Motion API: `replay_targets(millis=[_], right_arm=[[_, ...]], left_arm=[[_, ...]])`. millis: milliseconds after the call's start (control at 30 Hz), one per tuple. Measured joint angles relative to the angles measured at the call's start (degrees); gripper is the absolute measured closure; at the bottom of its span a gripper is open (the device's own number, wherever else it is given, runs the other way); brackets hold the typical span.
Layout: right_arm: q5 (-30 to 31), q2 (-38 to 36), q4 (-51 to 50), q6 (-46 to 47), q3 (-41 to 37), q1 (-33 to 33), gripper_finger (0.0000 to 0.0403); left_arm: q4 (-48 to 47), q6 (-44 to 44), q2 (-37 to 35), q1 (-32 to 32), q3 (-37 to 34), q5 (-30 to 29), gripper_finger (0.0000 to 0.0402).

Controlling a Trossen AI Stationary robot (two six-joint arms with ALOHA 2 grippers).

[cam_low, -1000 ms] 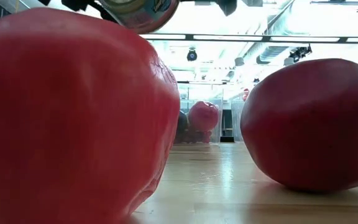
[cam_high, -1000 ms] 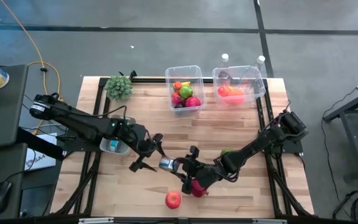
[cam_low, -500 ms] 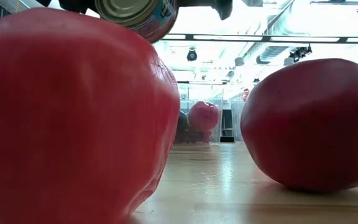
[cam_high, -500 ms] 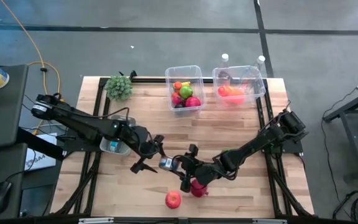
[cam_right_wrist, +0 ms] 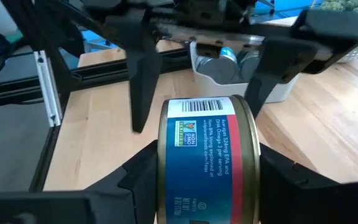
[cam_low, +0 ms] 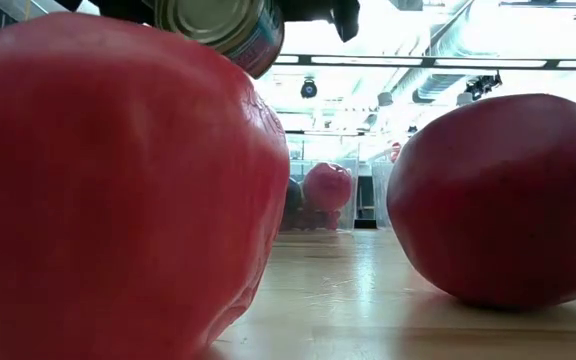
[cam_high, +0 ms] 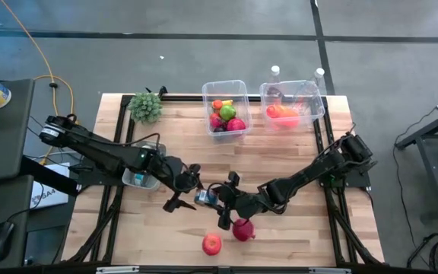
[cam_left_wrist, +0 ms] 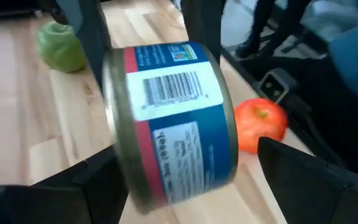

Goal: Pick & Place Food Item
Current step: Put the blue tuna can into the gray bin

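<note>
Mid-bench, toward the near edge, both arms met over one object: a blue-and-red labelled tin can [cam_high: 203,199]. The right gripper [cam_high: 220,202] was clamped on the can [cam_right_wrist: 205,163], one finger on either side of its body, holding it on its side with the barcode up and clear of the wood. In the low view the can [cam_low: 223,28] hung above the bench, so it was carried rather than resting.

The left gripper [cam_high: 185,188] faced it from the opposite side, jaws standing wide apart, the can's end [cam_left_wrist: 169,127] sitting between its fingers [cam_left_wrist: 53,185] without visible contact. Held like this the can looked presented for a handover: sideways so that the free end was offered to the open jaws.

A clear tub [cam_right_wrist: 240,67] holding more cans [cam_right_wrist: 220,59] sat behind the left arm, probably the destination.

Loose fruit lay just near the meeting point: a dark red fruit [cam_high: 242,228] and a red apple [cam_high: 212,243] on the bench [cam_high: 280,152]. A green fruit [cam_left_wrist: 61,45] sat farther off. Two clear bins [cam_high: 226,106] of produce stood at the far edge.
</note>
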Motion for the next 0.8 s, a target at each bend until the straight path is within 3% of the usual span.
replay_targets(millis=[300,433,633,800], right_arm=[[-5.3,0.0,1.6,-1.7,0.0,-2.0,0.0204],[-5.6,0.0,2.2,-3.3,0.0,-2.2,0.0217],[-5.9,0.0,2.3,-3.3,0.0,-2.1,0.0224],[-6.0,0.0,1.8,-2.8,0.0,-2.0,0.0194]], left_arm=[[2.9,2.9,4.4,-1.4,0.0,-10.1,0.0083],[2.9,5.0,4.5,-2.5,0.0,-14.0,0.0095],[3.2,6.4,4.1,-4.2,0.0,-15.1,0.0166],[3.2,6.5,4.1,-4.8,-0.1,-16.2,0.0228]])
